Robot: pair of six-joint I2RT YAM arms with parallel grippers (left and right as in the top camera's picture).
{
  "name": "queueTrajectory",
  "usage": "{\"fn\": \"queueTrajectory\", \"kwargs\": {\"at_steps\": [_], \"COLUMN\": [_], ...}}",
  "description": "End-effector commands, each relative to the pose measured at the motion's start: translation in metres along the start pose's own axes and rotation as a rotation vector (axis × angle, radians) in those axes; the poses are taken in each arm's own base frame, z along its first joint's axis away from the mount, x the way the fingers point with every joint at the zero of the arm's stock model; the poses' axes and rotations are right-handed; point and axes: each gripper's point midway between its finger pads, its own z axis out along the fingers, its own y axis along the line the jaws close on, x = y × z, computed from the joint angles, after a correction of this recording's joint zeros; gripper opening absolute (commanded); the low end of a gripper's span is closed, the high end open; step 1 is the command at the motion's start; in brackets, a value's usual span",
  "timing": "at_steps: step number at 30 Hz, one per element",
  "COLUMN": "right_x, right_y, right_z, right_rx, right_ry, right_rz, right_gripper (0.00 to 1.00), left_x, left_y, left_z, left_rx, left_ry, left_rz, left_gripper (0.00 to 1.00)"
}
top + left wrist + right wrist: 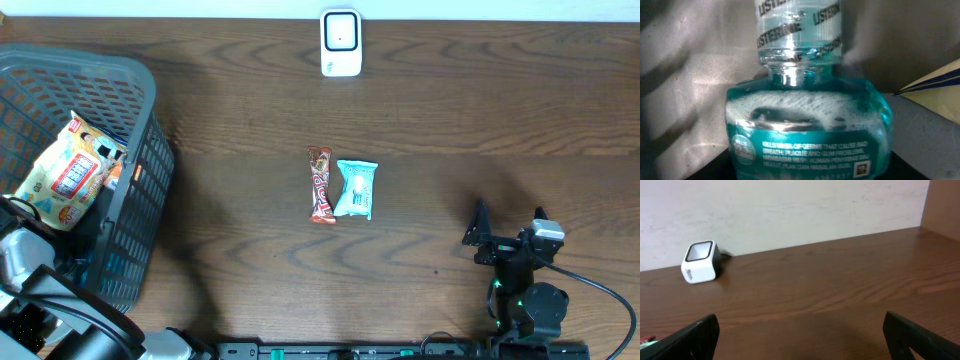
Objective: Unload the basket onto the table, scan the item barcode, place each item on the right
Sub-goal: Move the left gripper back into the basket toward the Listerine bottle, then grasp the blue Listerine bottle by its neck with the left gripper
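From overhead I see the dark wooden table (450, 110) with a white scanner (341, 43) at its far edge, a brown snack bar (320, 184) and a pale teal packet (356, 189) lying side by side near the middle, and a dark mesh basket (140, 100) at the left edge holding a yellow snack bag (68, 172). My left arm (30, 270) reaches down into that basket, but this view hides its fingers and whatever they are near. Its wrist camera fills that gap: a teal Listerine mouthwash bottle (807, 130) sits very close to the lens, foam ringing the liquid at its shoulder, its cap wrapped in a printed clear seal (799, 27), a small square code on the label near the bottom right. The left gripper's own fingers do not show in that picture, and though it stands just over half open, I cannot tell whether it grips the bottle. Over at the lower right, the right gripper (508, 232) is held up above bare table, well apart from the two items. Its wrist view shows both dark fingertips (695, 335) spread wide at the frame's bottom corners with nothing between them, and the scanner (701, 261) against the pale wall (790, 205).
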Motion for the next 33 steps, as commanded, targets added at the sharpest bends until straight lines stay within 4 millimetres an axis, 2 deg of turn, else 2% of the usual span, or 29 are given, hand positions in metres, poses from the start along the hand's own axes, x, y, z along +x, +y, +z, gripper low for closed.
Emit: {"fn": "queueTrajectory", "kwargs": {"at_steps": [1,4,8,13,19,23,28,33], "right_x": [0.0,0.0,0.0,0.0,0.0,0.0,0.0,0.0], "right_y": [0.0,0.0,0.0,0.0,0.0,0.0,0.0,0.0], "right_z": [0.0,0.0,0.0,0.0,0.0,0.0,0.0,0.0], "right_rx": [-0.001,-0.001,-0.001,-0.001,-0.001,-0.001,-0.001,-0.001], "right_ry": [-0.002,-0.002,-0.002,-0.002,-0.002,-0.002,-0.002,-0.002], "right_rz": [-0.007,-0.007,-0.008,-0.007,-0.007,-0.007,-0.007,-0.007], "right_gripper": [0.99,0.99,0.99,0.99,0.99,0.99,0.99,0.99], "left_x": [0.091,0.091,0.088,0.076,0.051,0.035,0.014,-0.001], "left_y": [0.021,0.021,0.015,-0.013,-0.064,-0.092,-0.112,-0.115], "left_z": [0.049,0.049,0.046,0.026,-0.032,-0.085,-0.157,-0.235], "left_rx": [-0.039,-0.039,-0.012,0.111,0.393,0.592,0.796,0.97], "left_ry": [0.335,0.335,0.333,0.345,0.297,0.222,0.054,-0.186], "left_rz": [0.002,0.001,-0.002,-0.015,-0.007,0.02,0.036,0.06], "left_gripper": [0.49,0.44,0.42,0.41,0.41,0.41,0.41,0.41]}}
